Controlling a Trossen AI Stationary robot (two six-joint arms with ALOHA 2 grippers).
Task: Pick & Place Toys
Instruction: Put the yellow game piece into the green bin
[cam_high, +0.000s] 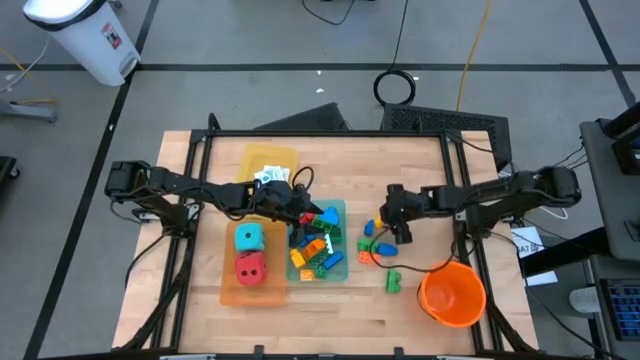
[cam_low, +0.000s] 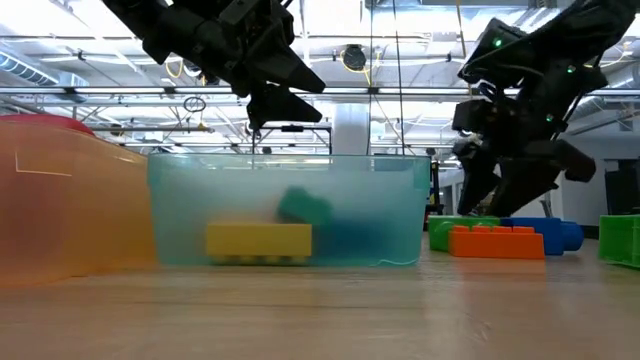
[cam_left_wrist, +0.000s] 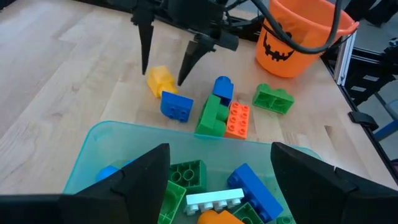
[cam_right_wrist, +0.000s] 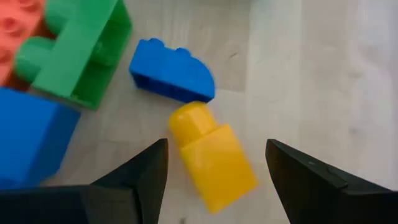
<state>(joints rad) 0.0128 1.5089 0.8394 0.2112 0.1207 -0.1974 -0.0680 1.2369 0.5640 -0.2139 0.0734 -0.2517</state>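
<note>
1. High view: at the left of the wooden counter, the orange tray holds a teal die and, just beside it toward the near edge, a red die; a yellow tray with small white cards lies behind it.
2. The left arm reaches in from the left, its left gripper hanging above the teal tray. Its jaws stand open and hold nothing.
3. Inside that tray lie mixed bricks: the left wrist view shows a green brick, a blue brick and a white brick directly under the open jaws.
4. Right of the teal tray, loose bricks sit on the bare counter: a yellow brick touching a small blue brick, then a green brick joined to an orange one, with another blue brick to their right.
5. The right gripper hangs low over the yellow brick, jaws open on either side of it and not closed on it.
6. Farther right, a lone green brick lies near the orange bucket, which stands at the near right of the counter.
</note>
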